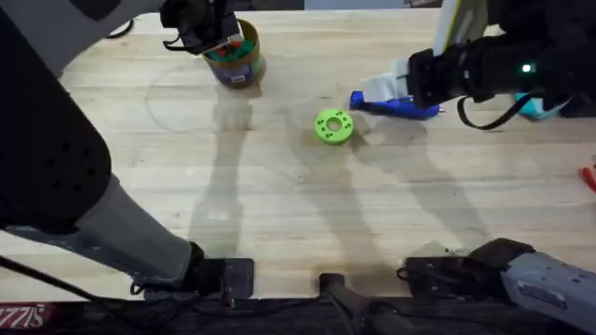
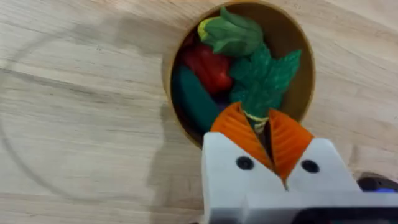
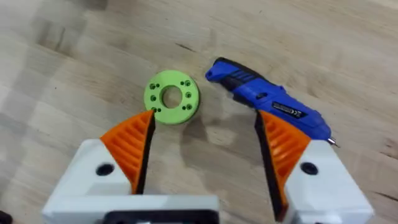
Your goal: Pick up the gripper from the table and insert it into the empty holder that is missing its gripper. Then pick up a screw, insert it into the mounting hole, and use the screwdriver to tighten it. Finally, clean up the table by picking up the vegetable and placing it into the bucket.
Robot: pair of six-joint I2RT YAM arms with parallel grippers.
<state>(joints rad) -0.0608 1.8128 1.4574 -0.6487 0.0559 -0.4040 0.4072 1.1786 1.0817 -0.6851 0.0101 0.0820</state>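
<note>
From overhead, the left gripper (image 1: 222, 37) hangs directly over the bucket (image 1: 238, 61) at the far left of the wooden counter (image 1: 279, 205). Toward the right, the right gripper (image 1: 396, 84) sits above the blue screwdriver (image 1: 396, 105), which lies flat on the counter just beside the green disc (image 1: 333, 126).

In the left wrist view, the orange-padded fingers (image 2: 239, 134) are clamped on the vegetable (image 2: 264, 81); its green leafy top juts out past the pads, over the mouth of the bucket (image 2: 305, 56). Inside the bucket lie other toy pieces in red, dark green and yellow-green.

In the right wrist view, the fingers (image 3: 134, 143) stand wide apart, holding nothing. Beyond them the green disc (image 3: 171, 97) rests near the screwdriver (image 3: 267, 106), a narrow strip of counter between them.
</note>
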